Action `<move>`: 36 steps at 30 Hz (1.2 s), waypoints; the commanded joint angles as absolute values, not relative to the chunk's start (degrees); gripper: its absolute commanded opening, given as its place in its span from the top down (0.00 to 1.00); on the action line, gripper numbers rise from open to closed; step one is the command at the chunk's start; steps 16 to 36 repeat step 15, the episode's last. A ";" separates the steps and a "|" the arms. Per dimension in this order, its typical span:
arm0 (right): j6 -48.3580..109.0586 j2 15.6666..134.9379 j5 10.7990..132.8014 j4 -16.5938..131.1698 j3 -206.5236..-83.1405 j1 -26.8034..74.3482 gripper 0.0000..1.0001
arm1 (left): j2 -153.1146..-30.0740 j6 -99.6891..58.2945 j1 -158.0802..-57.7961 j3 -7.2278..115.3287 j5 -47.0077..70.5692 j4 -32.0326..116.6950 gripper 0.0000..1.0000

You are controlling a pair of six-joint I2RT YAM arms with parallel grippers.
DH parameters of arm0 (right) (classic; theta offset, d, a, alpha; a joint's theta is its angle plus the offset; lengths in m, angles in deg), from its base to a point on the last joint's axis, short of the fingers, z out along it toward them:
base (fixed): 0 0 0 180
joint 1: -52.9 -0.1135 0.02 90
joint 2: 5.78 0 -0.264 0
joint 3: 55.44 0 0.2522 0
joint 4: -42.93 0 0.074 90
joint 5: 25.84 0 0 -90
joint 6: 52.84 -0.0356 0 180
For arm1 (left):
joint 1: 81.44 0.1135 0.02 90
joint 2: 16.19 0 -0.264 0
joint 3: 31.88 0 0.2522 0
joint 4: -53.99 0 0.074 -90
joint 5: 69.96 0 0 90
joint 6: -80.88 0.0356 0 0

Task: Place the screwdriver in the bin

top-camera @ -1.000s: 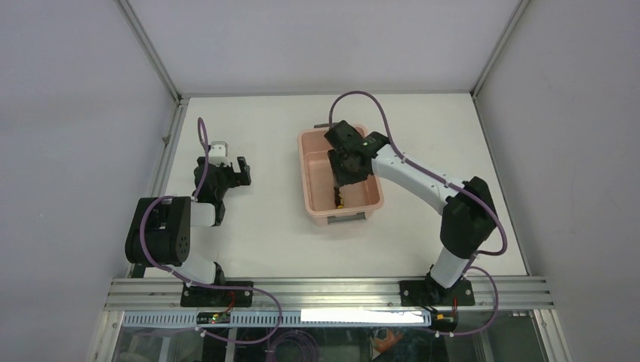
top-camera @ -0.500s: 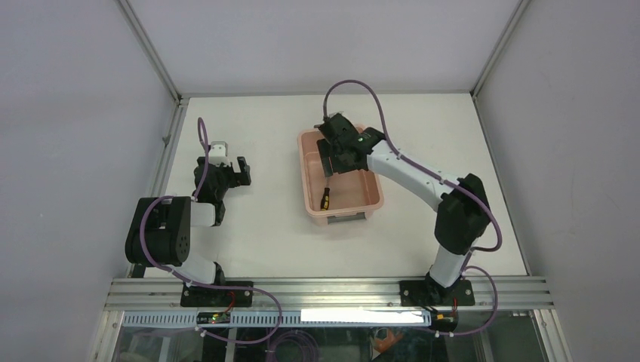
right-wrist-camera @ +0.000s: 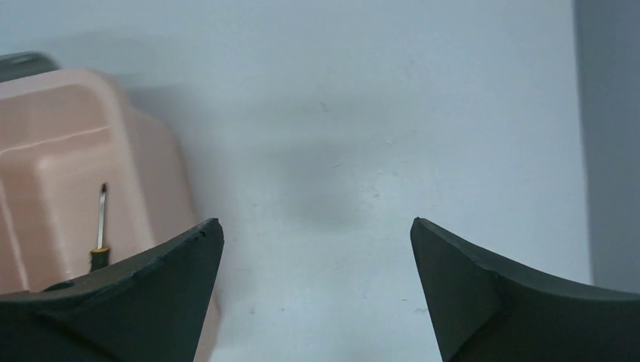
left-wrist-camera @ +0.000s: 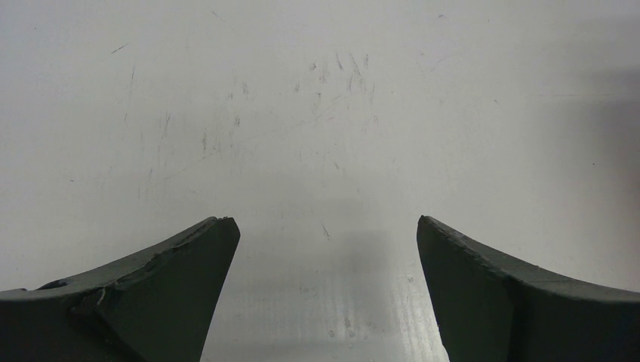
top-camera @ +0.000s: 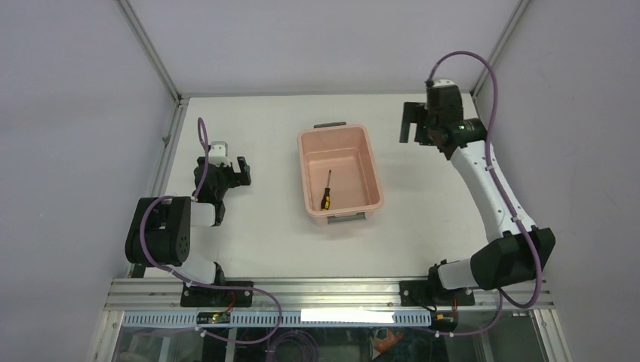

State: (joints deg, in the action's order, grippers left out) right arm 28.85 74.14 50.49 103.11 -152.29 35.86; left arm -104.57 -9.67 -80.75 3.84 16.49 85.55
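At the bottom of the top view both arms are bolted to the rail. The left arm is folded tight on itself in the lower left, its elbow doubled back over the base. The left gripper (top-camera: 240, 171) sits out over the white table (top-camera: 256, 234), left of centre. Its wrist camera shows the left gripper (left-wrist-camera: 324, 226) with its dark fingers (left-wrist-camera: 162, 290) spread wide and only scuffed tabletop between them.

In the middle of the frame stands the bin (top-camera: 303, 177), its long sides running away from the arms. The screwdriver (top-camera: 327, 190) lies flat on its floor, handle toward the near end and shaft pointing to the far end, leaning slightly right.

The right arm is stretched out. Its elbow juts toward the lower right and the long white forearm climbs to the upper left. The right gripper (top-camera: 408, 124) sits near the table's far edge, well apart from the bin's right rim; it looks raised, though height is hard to judge from above. In its wrist view the right gripper (right-wrist-camera: 317, 226) is spread and empty, with the bin (right-wrist-camera: 53, 128) and the screwdriver (right-wrist-camera: 100, 222) at the left edge.
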 commanded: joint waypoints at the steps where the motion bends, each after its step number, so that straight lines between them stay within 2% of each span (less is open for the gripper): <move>1: 34.17 70.73 55.55 99.05 -150.11 45.61 0.01 | -102.58 -10.17 -81.26 3.50 15.21 87.03 0.00; 4: 33.49 70.80 55.21 99.32 -150.44 50.25 0.01 | -102.53 -10.17 -81.26 3.50 15.20 86.99 0.00; 8: 32.50 69.43 54.45 97.47 -148.02 50.78 0.01 | -102.58 -10.17 -81.26 3.50 15.21 86.99 0.00; 15: 31.49 63.04 55.64 87.80 -136.13 50.76 0.01 | -102.58 -10.17 -81.26 3.50 15.20 86.99 0.00; 36: 31.49 63.04 55.64 87.80 -136.13 50.76 0.01 | -102.58 -10.17 -81.26 3.50 15.20 86.99 0.00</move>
